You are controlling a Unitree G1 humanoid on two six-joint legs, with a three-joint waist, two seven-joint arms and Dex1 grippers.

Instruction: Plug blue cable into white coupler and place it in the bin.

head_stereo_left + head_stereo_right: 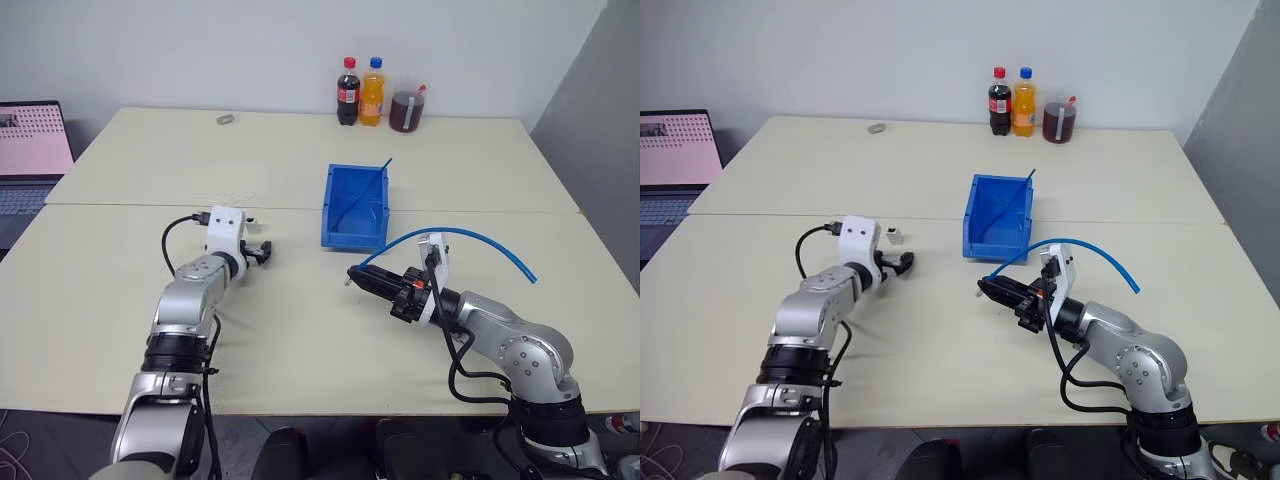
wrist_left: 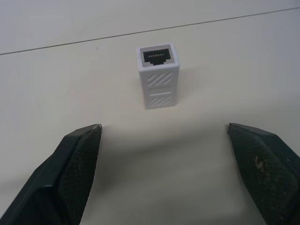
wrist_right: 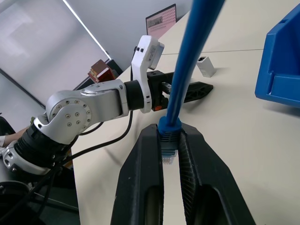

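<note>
A laptop (image 1: 30, 150) is seen at the far left edge, well to the left of the bin (image 1: 355, 207); a small grey ring-like item (image 1: 226, 120) lies on the table (image 1: 300, 330) toward the back, left of the bin. The left gripper (image 1: 262, 250) is found left of the bin, close to the tabletop, w/ its two black fingers (image 2: 77, 154) spread wide and nothing between them. The white coupler (image 2: 158, 76) stands on the table just ahead of those fingertips, not touched by them; its dark socket opening is turned up and toward the wrist cam; in the head views it is a tiny white block (image 1: 896, 236) left of the bin, near the seam between the two tabletops.

The bin sits about mid-table, open top up; a thin dark-blue strand (image 1: 365, 190) is laid slanting across its inside and over the back rim. Behind the bin, by the wall, three drinks are lined up: a cola bottle (image 1: 347, 92), an orange bottle (image 1: 372, 92), a dark cup w/ a straw (image 1: 406, 110).

The right gripper (image 1: 352, 275) is held above the table, in front of the bin and slightly to its right, pointing toward the left gripper; its fingers are clamped narrow on the blue cable (image 3: 194, 61) right at the plug end; the clear plug (image 3: 168, 152) is seen between the fingers. From there the cable (image 1: 470, 236) is arched up and out to the right of the bin, w/ its free end hanging over the table.
</note>
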